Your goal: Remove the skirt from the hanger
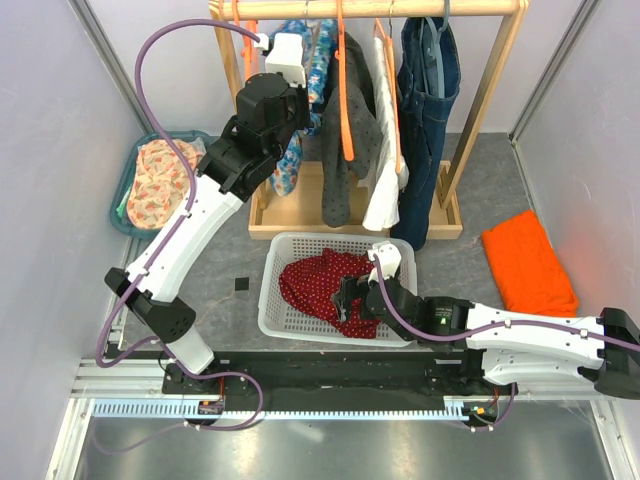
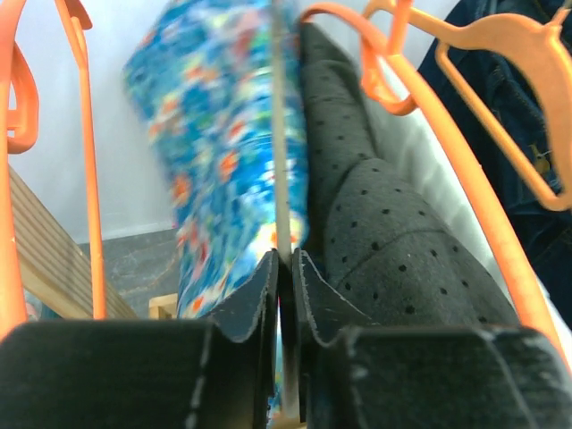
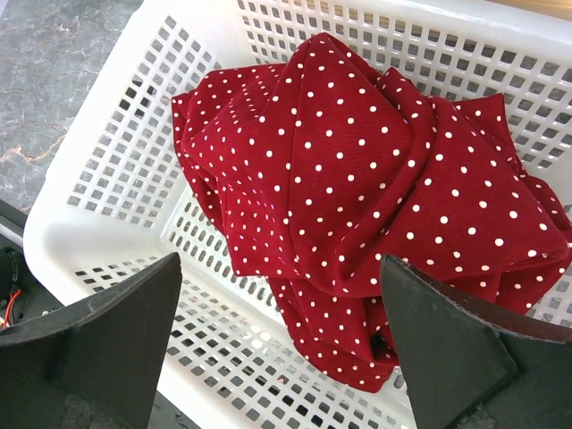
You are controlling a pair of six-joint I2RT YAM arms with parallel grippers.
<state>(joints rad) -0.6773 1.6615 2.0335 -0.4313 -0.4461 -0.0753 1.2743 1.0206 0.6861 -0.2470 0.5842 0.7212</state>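
A blue floral skirt [image 1: 313, 62] [image 2: 223, 134] hangs on the wooden rail at the back. Against its right edge runs a thin, pale, straight strip [image 2: 282, 179], which looks like its hanger seen edge-on. My left gripper [image 1: 305, 100] [image 2: 286, 259] is raised to the rack and is shut on that strip, with the skirt to its left. My right gripper [image 1: 350, 295] [image 3: 279, 268] is low over the white basket [image 1: 280, 300] [image 3: 89, 232]. It stands wide open above a red polka-dot garment [image 3: 375, 170] and touches nothing.
On the wooden rack [image 1: 370, 8] hang a grey dotted garment [image 1: 345, 150] [image 2: 393, 232], a white one [image 1: 385, 190], jeans [image 1: 425, 110] and orange hangers [image 2: 500, 54]. A teal basin [image 1: 130, 195] of cloth sits at left. A folded orange cloth [image 1: 528, 262] lies at right.
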